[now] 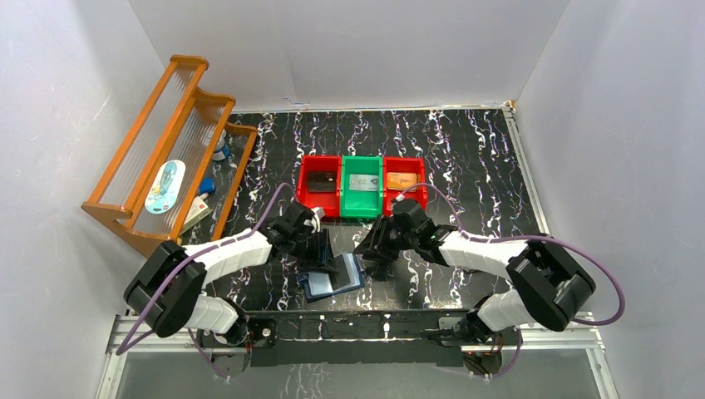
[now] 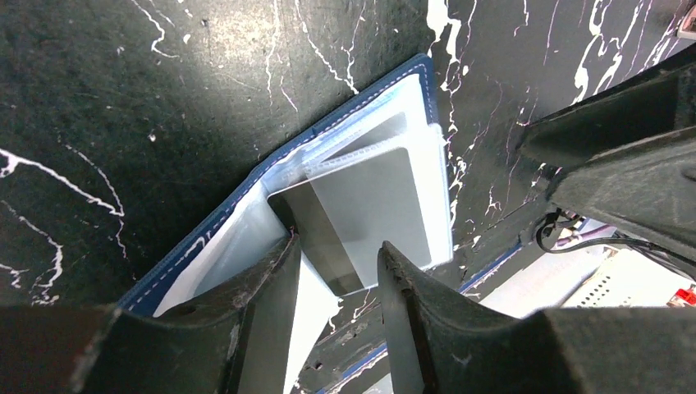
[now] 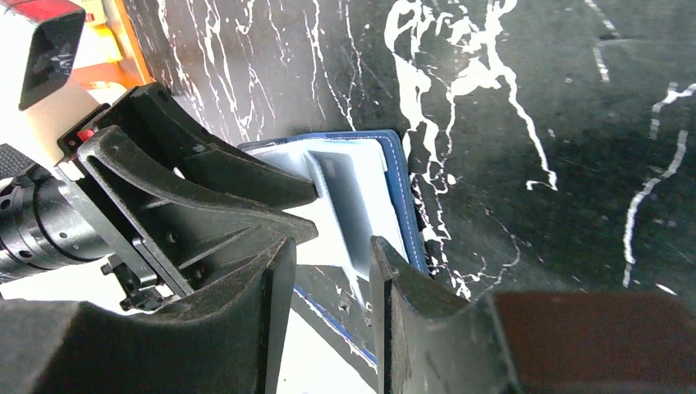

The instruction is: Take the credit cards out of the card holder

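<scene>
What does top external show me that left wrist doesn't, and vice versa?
Only top external: a green bin between red bins, and the wooden rack. Only left wrist: a credit card sticking out of a clear sleeve, its corner between the left gripper's spread jaws. Both: the navy card holder open on the table, the right gripper beside it.

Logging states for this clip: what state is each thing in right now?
card holder, lying open on the table.
credit card, partly pulled out of the holder, corner between open jaws.
left gripper, open, straddling that corner.
right gripper, open, at the holder's edge.
left red bin, holds a black card.
green bin, holds a silver-grey card.
right red bin, holds an orange card.
</scene>
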Motion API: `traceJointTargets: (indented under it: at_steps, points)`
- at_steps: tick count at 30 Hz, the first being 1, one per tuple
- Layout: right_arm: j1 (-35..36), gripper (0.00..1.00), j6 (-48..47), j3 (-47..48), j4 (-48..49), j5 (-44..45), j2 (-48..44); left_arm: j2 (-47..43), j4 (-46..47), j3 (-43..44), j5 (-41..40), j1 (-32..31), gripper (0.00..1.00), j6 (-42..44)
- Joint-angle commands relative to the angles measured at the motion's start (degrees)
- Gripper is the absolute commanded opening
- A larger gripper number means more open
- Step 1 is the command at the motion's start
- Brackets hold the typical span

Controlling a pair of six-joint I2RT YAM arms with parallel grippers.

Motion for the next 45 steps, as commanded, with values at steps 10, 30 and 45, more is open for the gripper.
traceJointTargets:
  at_steps: [10,30,45]
  points:
    - [3.51,0.43,-4.68,6.43,1.4,-1.12,2.26,-5.48,-2.07,-1.54,-2.05,-0.22,0.39,-0.9]
    - [6.16,0.41,-5.6,8.74,-1.93,-3.32,11.56,-7.17,0.17,-5.89,-1.64,-0.22,0.41,-5.03]
    - [6.35,0.22,-6.09,9.15,-5.07,-3.7,14.66,-9.86,6.56,-11.6,-2.67,-0.22,0.41,-11.39]
